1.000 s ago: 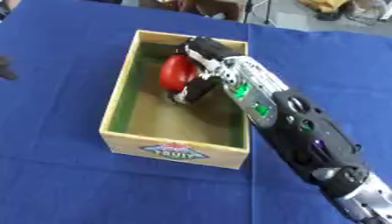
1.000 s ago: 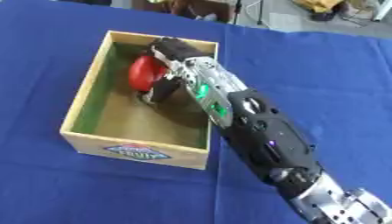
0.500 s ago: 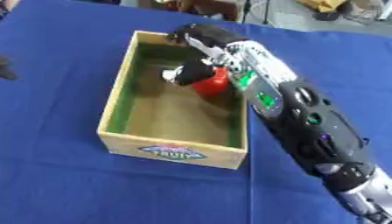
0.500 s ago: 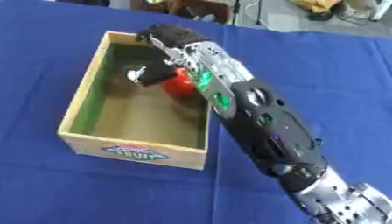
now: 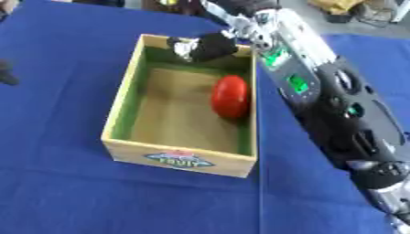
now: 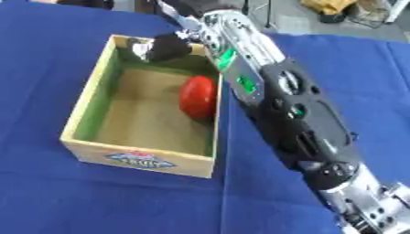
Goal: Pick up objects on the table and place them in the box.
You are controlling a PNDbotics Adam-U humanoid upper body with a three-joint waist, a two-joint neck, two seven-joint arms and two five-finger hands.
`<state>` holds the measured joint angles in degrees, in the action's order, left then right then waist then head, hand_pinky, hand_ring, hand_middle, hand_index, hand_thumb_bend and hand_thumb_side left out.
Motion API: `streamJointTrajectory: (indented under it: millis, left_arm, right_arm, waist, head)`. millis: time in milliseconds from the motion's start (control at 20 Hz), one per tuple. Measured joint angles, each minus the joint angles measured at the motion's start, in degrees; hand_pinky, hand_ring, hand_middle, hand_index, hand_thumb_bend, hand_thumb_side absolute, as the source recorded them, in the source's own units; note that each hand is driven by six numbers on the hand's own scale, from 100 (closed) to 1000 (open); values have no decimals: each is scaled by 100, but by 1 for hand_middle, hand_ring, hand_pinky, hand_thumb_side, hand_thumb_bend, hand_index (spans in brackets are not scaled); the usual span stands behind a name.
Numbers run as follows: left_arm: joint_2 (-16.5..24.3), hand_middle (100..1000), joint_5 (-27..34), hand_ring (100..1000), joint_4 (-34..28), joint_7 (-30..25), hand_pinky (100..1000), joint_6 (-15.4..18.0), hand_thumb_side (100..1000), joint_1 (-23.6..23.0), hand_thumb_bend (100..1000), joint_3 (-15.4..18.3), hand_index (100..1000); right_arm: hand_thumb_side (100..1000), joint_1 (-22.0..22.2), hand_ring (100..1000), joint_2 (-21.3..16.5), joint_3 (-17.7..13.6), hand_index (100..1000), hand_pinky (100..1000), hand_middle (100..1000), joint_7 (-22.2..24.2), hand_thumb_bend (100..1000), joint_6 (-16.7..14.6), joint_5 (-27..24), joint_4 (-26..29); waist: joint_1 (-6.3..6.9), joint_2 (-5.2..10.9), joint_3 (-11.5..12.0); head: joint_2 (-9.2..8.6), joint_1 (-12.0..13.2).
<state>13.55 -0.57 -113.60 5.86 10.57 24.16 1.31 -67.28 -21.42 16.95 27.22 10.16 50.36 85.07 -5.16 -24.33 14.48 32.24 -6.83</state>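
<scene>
The right hand's (image 5: 210, 45) dark fingers (image 5: 192, 47) hang relaxed and apart, holding nothing, above the far end of the shallow wooden box (image 5: 120, 108) with green inner walls (a printed label shows on its near side). The red oval object (image 5: 230, 96) lies free on the box floor, against the right wall. The black forearm with green lights (image 6: 276, 93) runs back along the box's right side over the blue-clothed worktop (image 5: 56, 183).

— Any writing to read?
— Only a blue oval label (image 5: 179, 160) on the near wall of the open wooden box (image 5: 120, 104); its pale lettering is too blurred to spell out.
</scene>
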Motion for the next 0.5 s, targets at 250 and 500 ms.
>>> streamJointTrajectory:
  millis: [250, 500]
  left_arm:
    - [0, 644, -2, 548, 0, 6, 485, -11, 904, -8, 100, 1, 834]
    - [0, 643, -18, 547, 0, 12, 485, -18, 905, -43, 100, 1, 834]
  right_arm:
    - [666, 73, 780, -294, -206, 930, 707, 800, -50, 243, 204, -374, 661]
    - [654, 231, 774, -578, -399, 923, 705, 790, -120, 227, 420, -764, 1329]
  waist:
    - [17, 0, -43]
    - [43, 0, -94]
  head:
    - [44, 71]
    - [48, 157]
